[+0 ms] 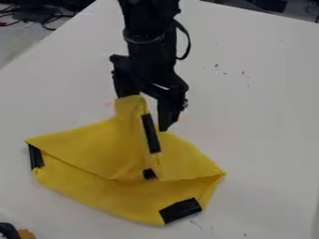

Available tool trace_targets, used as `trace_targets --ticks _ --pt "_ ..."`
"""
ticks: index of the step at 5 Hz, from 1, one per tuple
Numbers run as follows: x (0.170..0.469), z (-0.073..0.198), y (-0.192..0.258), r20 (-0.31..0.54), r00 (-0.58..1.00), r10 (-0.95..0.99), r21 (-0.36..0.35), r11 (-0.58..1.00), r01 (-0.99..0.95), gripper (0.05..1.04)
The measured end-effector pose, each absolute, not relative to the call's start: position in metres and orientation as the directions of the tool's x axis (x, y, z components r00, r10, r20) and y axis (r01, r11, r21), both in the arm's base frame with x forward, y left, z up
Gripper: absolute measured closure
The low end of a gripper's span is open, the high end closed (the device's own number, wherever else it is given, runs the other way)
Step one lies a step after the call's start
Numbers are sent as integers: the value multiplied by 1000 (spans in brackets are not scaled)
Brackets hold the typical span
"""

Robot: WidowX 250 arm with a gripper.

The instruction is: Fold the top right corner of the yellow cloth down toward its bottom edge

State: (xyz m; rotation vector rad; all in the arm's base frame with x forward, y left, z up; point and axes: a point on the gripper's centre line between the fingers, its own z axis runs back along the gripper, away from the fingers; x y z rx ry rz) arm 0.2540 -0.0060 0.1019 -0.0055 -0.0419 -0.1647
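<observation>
On the white surface [261, 126], we are seeing the yellow cloth [93, 147] rising to the end effector [146, 112], whose closure we cannot tell. We are judging this as fold handling, calling next for gentle control.

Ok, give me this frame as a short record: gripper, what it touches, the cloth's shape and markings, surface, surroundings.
gripper: black gripper, upper middle, over the cloth
contact: raised peak of the yellow cloth; whether gripped, cannot tell
cloth shape: peaked toward the gripper, lower part spread out, a fold line running across
cloth markings: four black patches, at left edge, lower edge, near the middle and up the raised part
surface: white table
surroundings: cables at upper left; partly visible black-and-orange object at lower left
</observation>
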Motion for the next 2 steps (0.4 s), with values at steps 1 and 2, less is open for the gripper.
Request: trace_targets --ticks 1,2 --pt "261 98 -10 69 988 -139 -11 990 140 83" --pt "261 97 -10 68 988 -139 -11 990 140 83"
